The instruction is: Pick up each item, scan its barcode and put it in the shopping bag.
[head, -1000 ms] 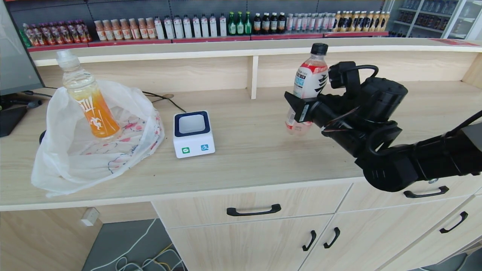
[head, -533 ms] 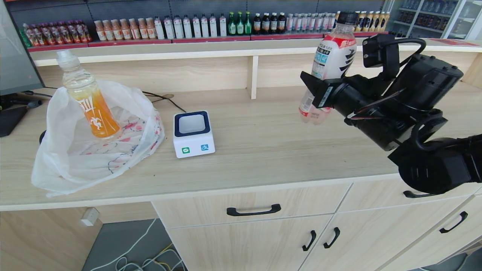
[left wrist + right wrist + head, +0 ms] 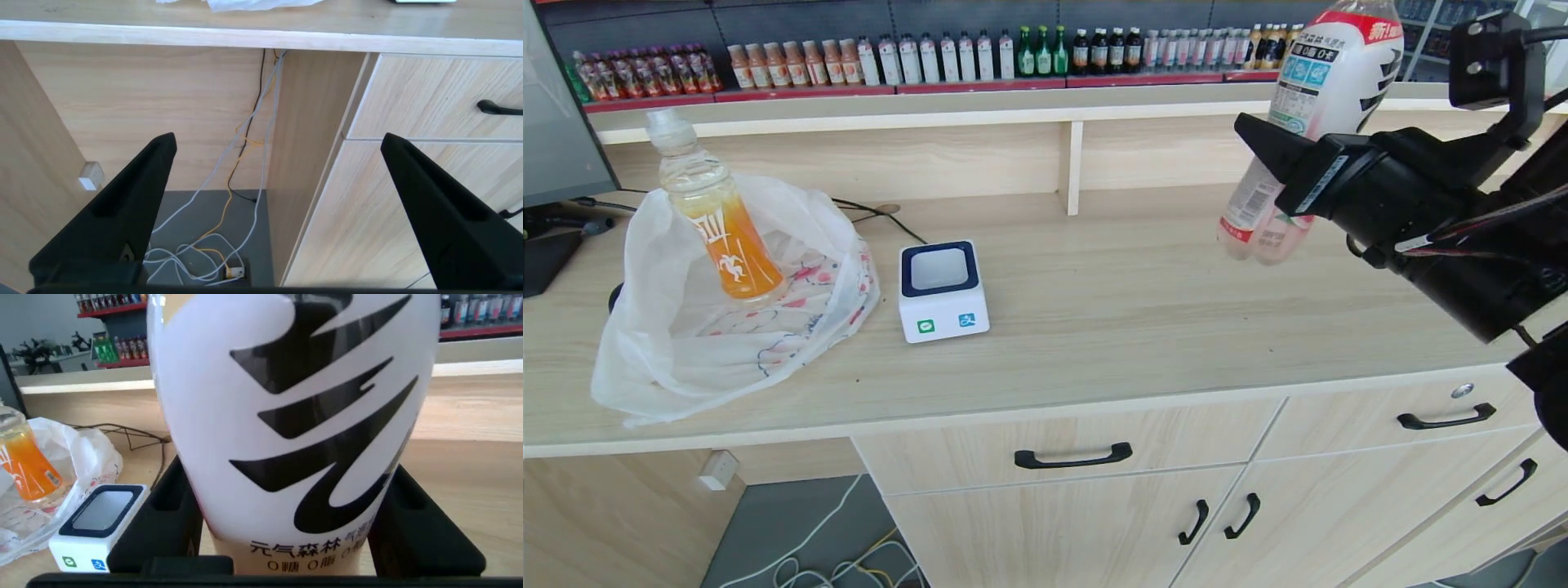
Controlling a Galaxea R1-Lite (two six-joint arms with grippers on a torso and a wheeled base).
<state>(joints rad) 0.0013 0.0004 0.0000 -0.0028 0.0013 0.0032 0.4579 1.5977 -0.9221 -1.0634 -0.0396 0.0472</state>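
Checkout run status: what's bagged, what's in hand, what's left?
Done: the orange drink bottle stands in the shopping bag. In hand: the right gripper is shut on the white-labelled bottle, held above the counter, well right of the scanner. Left, likely: scan that bottle, then bag it. The left gripper hangs open below the counter edge.

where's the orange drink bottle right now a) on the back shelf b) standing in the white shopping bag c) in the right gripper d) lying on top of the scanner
b: the orange drink bottle stands inside the open shopping bag, while the right gripper holds the white-labelled bottle instead.
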